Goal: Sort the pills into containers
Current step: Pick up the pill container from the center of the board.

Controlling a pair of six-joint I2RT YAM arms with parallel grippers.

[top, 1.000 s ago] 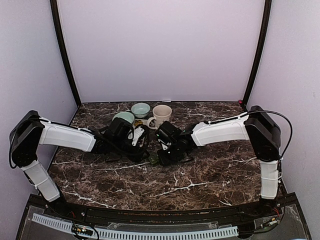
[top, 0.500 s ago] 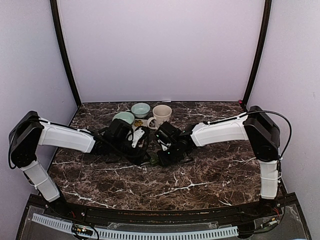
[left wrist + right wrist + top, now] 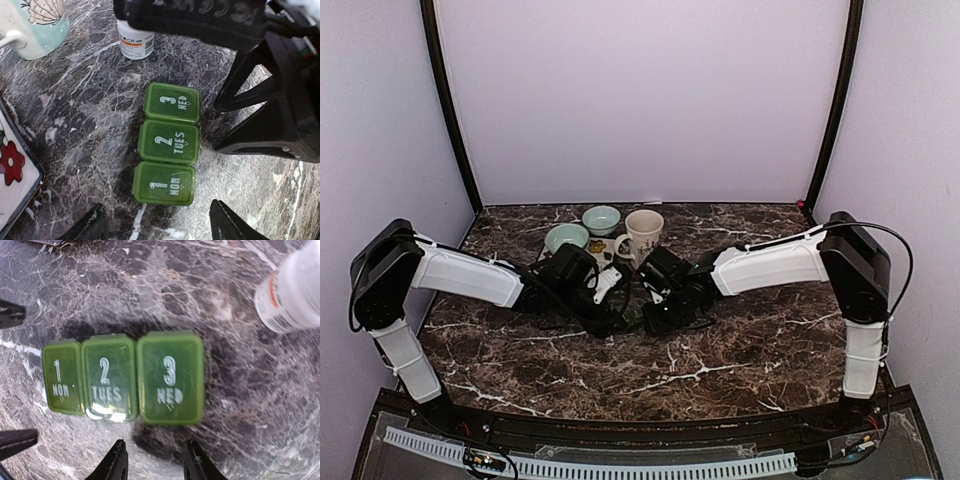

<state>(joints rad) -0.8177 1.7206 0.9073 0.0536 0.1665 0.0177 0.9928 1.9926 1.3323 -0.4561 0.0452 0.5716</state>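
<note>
**A:** What was recorded from the top external view?

**B:** The left gripper point(image 3: 612, 316) and the right gripper point(image 3: 652, 318) were found tip to tip, low over the marble table point(image 3: 750, 350). A cream mug point(image 3: 643, 232) was seen at twelve o'clock of them, and two pale green bowls point(image 3: 566, 238) at eleven.

**A:** And from the left wrist?

**B:** The left claw's fingers point(image 3: 92, 227) were seen spread wide apart, with nothing held between them. A green pill organizer point(image 3: 167, 145) was seen lying flat on the table at twelve o'clock of them. Its three lids, marked MON, TUES and WED, were all shut. A white pill bottle point(image 3: 135, 42) was seen at eleven o'clock of it, apart from it.

**A:** From the right wrist?

**B:** The right claw's fingers point(image 3: 115, 465) were seen parted, with nothing between them. The organizer was found at twelve o'clock of them, its WED end nearest. The bottle was seen at two o'clock, apart from the organizer.
</note>
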